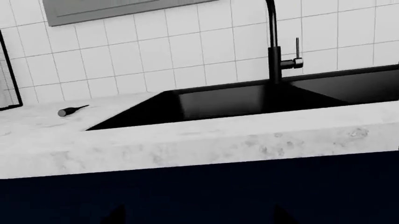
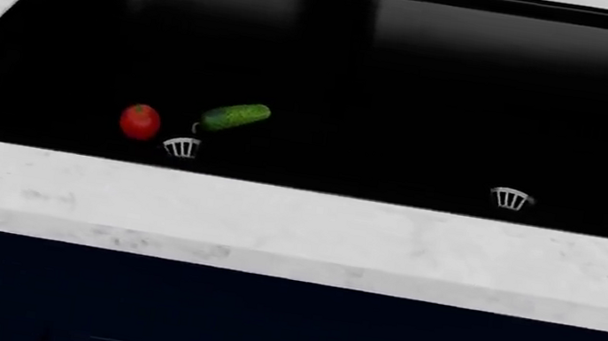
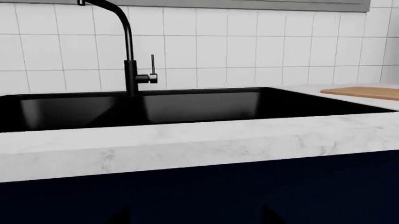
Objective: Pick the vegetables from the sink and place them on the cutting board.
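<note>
The red tomato and the dark-green cucumber lie close together in the left basin of the black sink, beside its round drain. The wooden cutting board lies on the counter to the right of the sink and shows only in the right wrist view. My left gripper and right gripper are low in front of the dark cabinet, below the counter edge. Only their dark fingertips show, set wide apart and empty. Neither gripper shows in the head view.
A tall black faucet stands behind the sink's divider, against a white tiled wall. A small black tool lies on the marble counter left of the sink. The right basin holds only its drain.
</note>
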Motion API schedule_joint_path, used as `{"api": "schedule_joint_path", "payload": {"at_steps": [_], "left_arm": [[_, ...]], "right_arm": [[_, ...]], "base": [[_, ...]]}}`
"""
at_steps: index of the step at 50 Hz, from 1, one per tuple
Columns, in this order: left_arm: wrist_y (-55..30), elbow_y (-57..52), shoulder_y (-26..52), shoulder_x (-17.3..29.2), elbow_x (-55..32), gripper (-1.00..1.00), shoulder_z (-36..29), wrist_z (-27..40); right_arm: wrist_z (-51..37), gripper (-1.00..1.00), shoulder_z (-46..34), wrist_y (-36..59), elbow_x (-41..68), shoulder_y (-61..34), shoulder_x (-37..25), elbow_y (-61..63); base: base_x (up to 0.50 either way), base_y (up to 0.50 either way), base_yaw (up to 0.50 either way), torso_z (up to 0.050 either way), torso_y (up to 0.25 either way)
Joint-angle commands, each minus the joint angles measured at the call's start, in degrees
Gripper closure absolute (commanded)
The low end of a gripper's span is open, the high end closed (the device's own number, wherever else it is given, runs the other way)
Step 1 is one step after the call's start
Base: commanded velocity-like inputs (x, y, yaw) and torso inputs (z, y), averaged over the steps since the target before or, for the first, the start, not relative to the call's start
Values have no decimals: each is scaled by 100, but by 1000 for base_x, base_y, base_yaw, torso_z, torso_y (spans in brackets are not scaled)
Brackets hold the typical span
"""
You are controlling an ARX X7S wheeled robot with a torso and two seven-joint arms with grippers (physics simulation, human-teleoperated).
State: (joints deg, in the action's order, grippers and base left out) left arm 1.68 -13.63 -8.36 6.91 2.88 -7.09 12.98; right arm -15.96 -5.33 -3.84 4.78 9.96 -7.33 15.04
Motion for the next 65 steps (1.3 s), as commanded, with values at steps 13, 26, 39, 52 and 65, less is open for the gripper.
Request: {"api": "schedule_joint_path", "payload": {"at_steps": [13,26,39,52,65], "left_arm": [[238,-482,-374,24,-245,-100,183,92],[-3801,-3809,1211,241,564,-100,-311,-480],[-7937,-3915,5547,485,1040,-100,-1241,-1320],[-4736,1999,6723,-180,470,-100,-567,-671],[-2643,5850,7813,-190,246,-100,-551,-501]], "right_arm": [[-41,-100,-25,-44,-258,533,-60,842],[-2438,-100,1008,4119,3071,-1325,-2649,4495],[-5243,-100,-1096,5637,8611,-7719,-4892,2756],[-2245,-100,-3459,4724,4492,-8429,-2777,-2538],[420,-100,-4060,1902,2696,-9946,-467,-8996]], "base": [[99,500,0,0,0],[-14,154,0,0,0],[0,0,0,0,0],[0,0,0,0,0],[0,0,0,0,0]]}}
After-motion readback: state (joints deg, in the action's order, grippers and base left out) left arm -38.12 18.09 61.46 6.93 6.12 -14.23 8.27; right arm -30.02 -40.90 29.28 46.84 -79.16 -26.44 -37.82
